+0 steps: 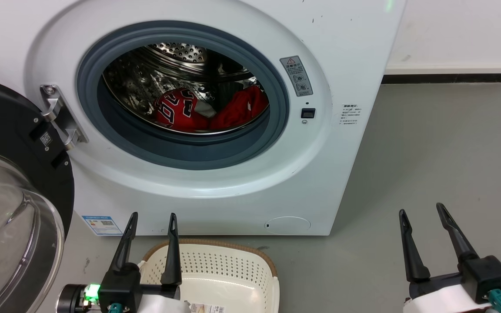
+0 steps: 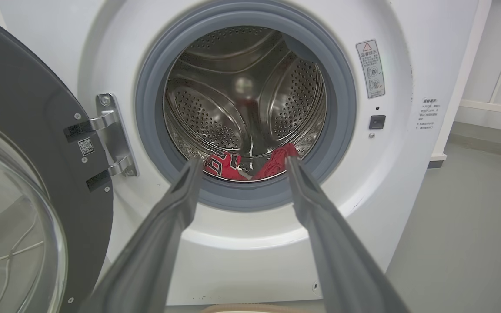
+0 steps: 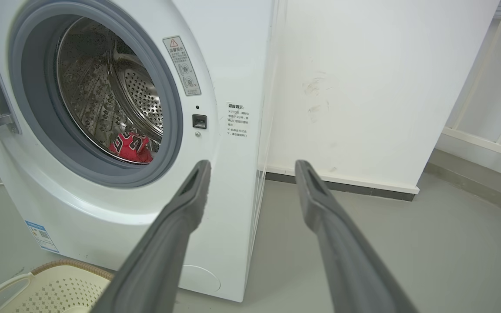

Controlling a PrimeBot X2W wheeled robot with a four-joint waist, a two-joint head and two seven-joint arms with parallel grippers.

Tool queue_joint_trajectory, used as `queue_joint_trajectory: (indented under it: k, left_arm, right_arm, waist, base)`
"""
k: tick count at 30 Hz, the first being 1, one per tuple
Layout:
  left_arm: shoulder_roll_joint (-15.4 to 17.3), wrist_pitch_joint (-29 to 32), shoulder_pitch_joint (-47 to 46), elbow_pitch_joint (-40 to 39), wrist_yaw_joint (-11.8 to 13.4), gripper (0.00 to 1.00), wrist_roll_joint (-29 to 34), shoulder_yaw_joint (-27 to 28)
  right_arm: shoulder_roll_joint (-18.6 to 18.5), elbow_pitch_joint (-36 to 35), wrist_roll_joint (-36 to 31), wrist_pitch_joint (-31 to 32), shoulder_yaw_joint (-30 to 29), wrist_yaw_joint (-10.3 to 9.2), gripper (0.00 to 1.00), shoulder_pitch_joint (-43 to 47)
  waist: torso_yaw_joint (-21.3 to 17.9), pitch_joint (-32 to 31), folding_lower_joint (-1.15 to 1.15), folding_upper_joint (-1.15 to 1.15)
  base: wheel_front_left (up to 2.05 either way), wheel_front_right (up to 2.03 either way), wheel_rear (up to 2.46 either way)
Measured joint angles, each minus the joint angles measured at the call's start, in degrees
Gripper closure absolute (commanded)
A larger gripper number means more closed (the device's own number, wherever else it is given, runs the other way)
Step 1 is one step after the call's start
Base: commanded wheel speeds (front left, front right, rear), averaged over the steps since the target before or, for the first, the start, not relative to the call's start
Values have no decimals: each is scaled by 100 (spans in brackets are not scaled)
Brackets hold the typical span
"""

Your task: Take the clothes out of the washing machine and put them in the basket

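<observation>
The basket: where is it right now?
In the head view the basket sits on the floor at lower centre, just in front of the washing machine, beside the left end effector.

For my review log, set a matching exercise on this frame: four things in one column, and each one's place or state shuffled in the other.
Things:
1. jersey
2. door
3. basket
4. right gripper

Places or states:
A. swung open at the left
B. on the floor in front of the machine
C. inside the drum
D. open, holding nothing

Pairs: 1-C, 2-A, 3-B, 4-D
</observation>
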Motion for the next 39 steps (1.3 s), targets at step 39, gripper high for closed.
queue_joint_trajectory:
  k: [39]
  left_arm:
    - [853, -27, -1161, 545, -568, 0, 279, 447]
  right_arm:
    - [-8, -313, 199, -37, 213, 2, 0, -681]
  waist:
    - [-807, 1057, 1, 0]
  base:
    - [0, 0, 0]
